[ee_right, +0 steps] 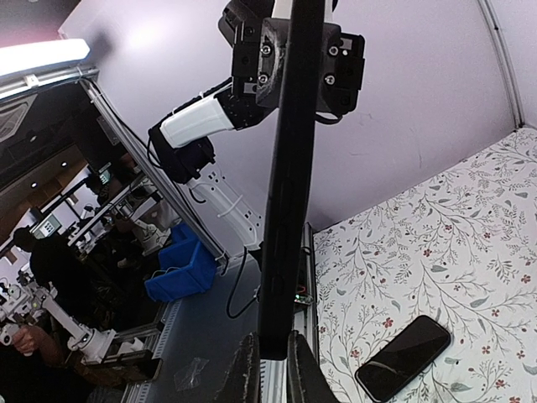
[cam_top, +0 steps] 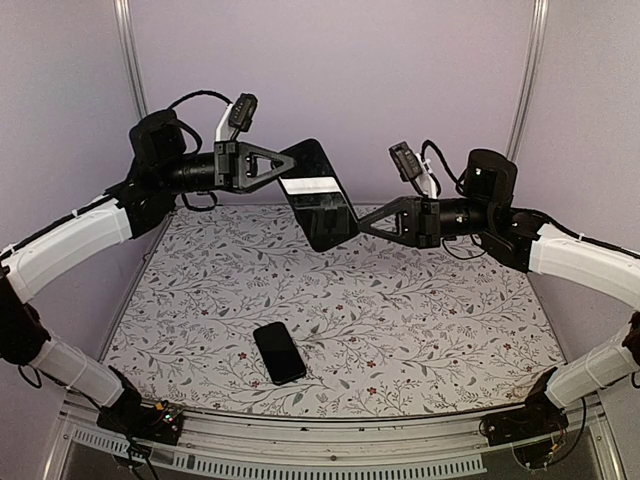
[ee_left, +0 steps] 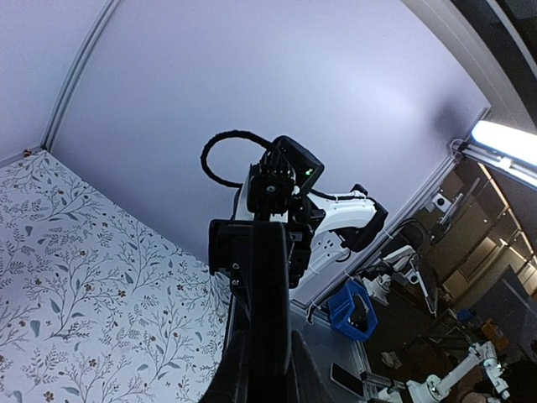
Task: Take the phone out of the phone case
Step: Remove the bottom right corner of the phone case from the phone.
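Observation:
The phone case (cam_top: 318, 200), a flat glossy black slab, hangs in the air above the far middle of the table, tilted. My left gripper (cam_top: 290, 160) is shut on its upper left end and my right gripper (cam_top: 362, 228) is shut on its lower right end. In the left wrist view the phone case (ee_left: 273, 277) stands edge-on between that gripper's (ee_left: 268, 374) fingers. The right wrist view also has the phone case (ee_right: 289, 168) edge-on, pinched at its near end by that gripper (ee_right: 274, 359). A black phone (cam_top: 279, 352) lies screen up near the table's front; the same phone (ee_right: 404, 357) appears there.
A floral cloth (cam_top: 420, 320) covers the table. Purple walls stand behind and at the sides, with metal posts (cam_top: 130, 50) at the back corners. A metal rail (cam_top: 330, 440) runs along the near edge. A blue bin (ee_right: 180, 269) sits off the table.

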You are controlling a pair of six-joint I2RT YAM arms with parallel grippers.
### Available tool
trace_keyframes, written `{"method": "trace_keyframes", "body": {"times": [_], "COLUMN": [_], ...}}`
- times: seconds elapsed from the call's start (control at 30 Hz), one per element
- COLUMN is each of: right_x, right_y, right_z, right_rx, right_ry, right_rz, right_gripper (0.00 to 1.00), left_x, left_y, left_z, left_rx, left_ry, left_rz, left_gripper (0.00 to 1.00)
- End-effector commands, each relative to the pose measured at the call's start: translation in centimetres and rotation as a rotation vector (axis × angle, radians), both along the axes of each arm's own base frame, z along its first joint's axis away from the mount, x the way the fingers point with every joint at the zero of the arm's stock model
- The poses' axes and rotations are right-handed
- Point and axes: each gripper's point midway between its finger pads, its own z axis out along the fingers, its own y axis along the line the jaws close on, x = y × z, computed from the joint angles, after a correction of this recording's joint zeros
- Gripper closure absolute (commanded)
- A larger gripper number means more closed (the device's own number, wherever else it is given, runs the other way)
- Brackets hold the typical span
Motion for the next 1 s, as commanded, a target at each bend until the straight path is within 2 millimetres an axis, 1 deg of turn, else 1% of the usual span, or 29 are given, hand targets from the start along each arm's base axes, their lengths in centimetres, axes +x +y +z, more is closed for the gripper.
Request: {"method": "trace_keyframes", "body": {"times": [0.0,0.1,0.27,0.47,0.57,0.63,0.67,0.73,0.83,0.9,0.97], "right_x": [-0.8,-1.1,-1.1,-0.7,-0.6,-0.8,-1.0,-1.3,-1.5,-1.9,-2.8], "right_y": [0.2,0.2,0.4,0.6,0.7,0.7,0.7,0.8,0.6,0.5,0.3], "right_z": [1.8,1.9,1.9,1.6,1.4,1.4,1.4,1.6,1.8,1.9,2.2], "right_rx": [0.048,0.052,0.05,0.041,0.034,0.035,0.034,0.039,0.042,0.049,0.061], "right_ry": [-0.042,-0.038,-0.036,-0.025,-0.019,-0.02,-0.019,-0.026,-0.034,-0.042,-0.052], "right_rz": [0.045,0.064,0.062,0.045,0.045,0.054,0.059,0.066,0.07,0.089,0.134], "right_gripper": [0.95,0.98,0.98,0.9,0.81,0.76,0.75,0.76,0.84,0.85,0.83], "left_x": [-1.6,-1.8,-2.3,-3.1,-3.1,-3.0,-2.9,-2.9,-2.9,-2.9,-3.2], "left_y": [0.5,0.4,0.2,-0.2,-0.2,-0.2,-0.2,-0.1,-0.1,-0.1,-0.1], "left_z": [2.3,2.4,2.5,2.8,2.9,2.7,2.7,2.7,2.7,2.7,2.8], "left_rx": [-0.056,-0.058,-0.067,-0.081,-0.082,-0.075,-0.073,-0.074,-0.075,-0.077,-0.085], "left_ry": [-0.084,-0.086,-0.091,-0.101,-0.107,-0.107,-0.109,-0.11,-0.109,-0.11,-0.109], "left_rz": [-0.024,-0.031,-0.049,-0.071,-0.06,-0.049,-0.046,-0.042,-0.042,-0.043,-0.055], "left_gripper": [1.0,1.0,1.0,1.0,1.0,1.0,1.0,1.0,1.0,1.0,1.0]}}
